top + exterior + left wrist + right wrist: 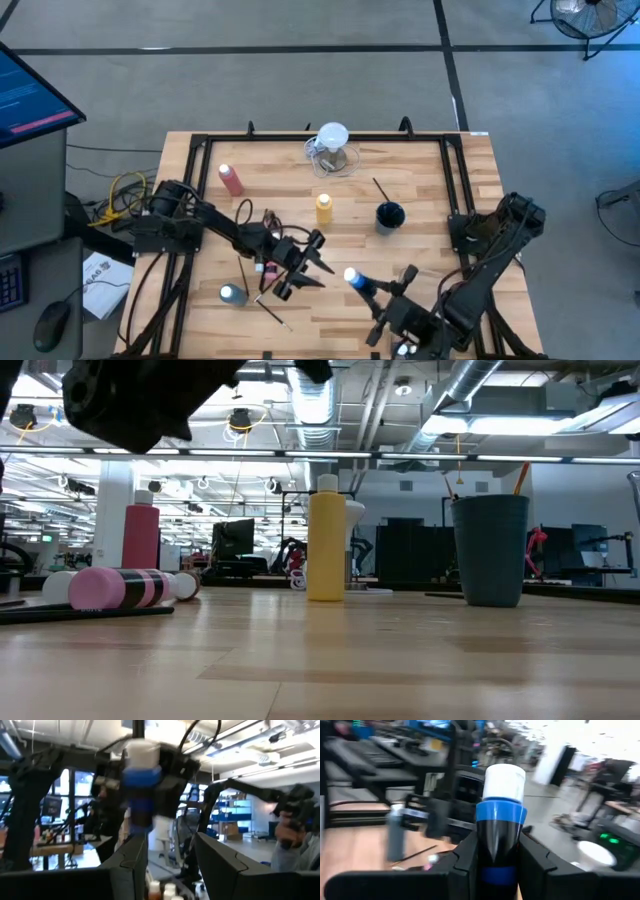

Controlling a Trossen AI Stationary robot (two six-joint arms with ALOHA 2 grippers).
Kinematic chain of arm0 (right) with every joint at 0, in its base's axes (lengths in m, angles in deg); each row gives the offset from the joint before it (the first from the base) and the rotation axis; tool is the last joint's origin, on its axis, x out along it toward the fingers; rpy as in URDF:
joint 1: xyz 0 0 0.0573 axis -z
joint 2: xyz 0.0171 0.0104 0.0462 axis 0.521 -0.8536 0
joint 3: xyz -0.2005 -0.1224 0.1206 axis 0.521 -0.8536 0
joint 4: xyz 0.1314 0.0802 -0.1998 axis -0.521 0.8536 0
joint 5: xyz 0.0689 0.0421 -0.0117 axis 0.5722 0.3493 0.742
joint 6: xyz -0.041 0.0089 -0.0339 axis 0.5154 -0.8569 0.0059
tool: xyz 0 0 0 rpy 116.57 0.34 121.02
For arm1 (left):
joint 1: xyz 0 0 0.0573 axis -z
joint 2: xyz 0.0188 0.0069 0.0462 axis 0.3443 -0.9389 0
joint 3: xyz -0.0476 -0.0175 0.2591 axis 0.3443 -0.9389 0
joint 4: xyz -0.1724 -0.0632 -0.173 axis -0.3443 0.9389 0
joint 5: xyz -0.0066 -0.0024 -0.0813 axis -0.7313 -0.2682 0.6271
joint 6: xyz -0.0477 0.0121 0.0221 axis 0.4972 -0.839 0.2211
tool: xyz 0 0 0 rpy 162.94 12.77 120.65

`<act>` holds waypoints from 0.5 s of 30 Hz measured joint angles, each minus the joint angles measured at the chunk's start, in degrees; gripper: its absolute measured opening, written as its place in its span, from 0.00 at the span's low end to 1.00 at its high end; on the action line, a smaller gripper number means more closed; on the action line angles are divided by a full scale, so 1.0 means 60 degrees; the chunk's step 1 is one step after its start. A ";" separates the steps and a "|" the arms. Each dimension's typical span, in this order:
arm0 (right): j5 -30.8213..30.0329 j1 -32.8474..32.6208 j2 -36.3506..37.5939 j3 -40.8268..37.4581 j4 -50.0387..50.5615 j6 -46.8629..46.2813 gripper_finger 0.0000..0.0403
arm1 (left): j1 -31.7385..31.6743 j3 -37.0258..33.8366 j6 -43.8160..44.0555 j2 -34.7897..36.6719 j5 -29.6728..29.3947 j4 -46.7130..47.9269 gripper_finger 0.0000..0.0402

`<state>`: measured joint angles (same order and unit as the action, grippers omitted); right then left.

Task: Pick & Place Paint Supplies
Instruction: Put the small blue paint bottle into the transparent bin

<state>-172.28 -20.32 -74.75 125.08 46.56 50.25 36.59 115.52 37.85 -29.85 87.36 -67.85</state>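
Carry step: the right gripper (497, 865) fingers pinch the blue bottle (499, 825) above the bench (420, 190); the left gripper (312, 262), fingers spread, empty; next, a move away from the dark cup (389, 215).

Look down from above and you see two arms built of dark, nearly black segments with blocky joint housings. Your left arm (190, 222) carries loose black cables that loop out along its forearm toward the wrist, and its gripper (300, 265) ends in two slim dark fingers. Your right arm (500, 240) has the same dark, chunky links, with a rounded housing at its far end and a thick cable running down beside it. Its gripper (385, 300) is dark too. In the wrist views your fingers (465, 855) are matte black, flat-sided plates with angled, stepped edges.
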 joint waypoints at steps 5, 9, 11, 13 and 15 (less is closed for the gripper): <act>0.1966 0.0146 -0.0014 0.0095 -0.1822 0.2087 0.22 | -0.0036 -0.0119 0.0059 0.0000 -0.0051 -0.0022 0.33; 0.4895 0.0475 -0.0092 0.0102 -0.4180 0.4459 0.22 | 0.0192 -0.0119 0.0063 0.0000 0.0006 -0.0024 0.33; 0.6608 0.0606 -0.0091 0.0105 -0.5147 0.5243 0.22 | 0.0298 -0.0119 0.0052 0.0000 0.0018 -0.0017 0.33; 0.7654 0.0667 -0.0087 0.0106 -0.5763 0.5847 0.22 | 0.0404 -0.0119 0.0052 0.0000 0.0017 0.0018 0.33; 0.7810 0.0576 -0.0031 0.0102 -0.6004 0.6435 0.22 | 0.0520 -0.0119 0.0052 0.0000 0.0011 0.0023 0.33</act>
<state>-125.42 -16.87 -74.94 125.69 10.54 88.86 39.70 114.81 38.16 -29.85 87.43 -67.71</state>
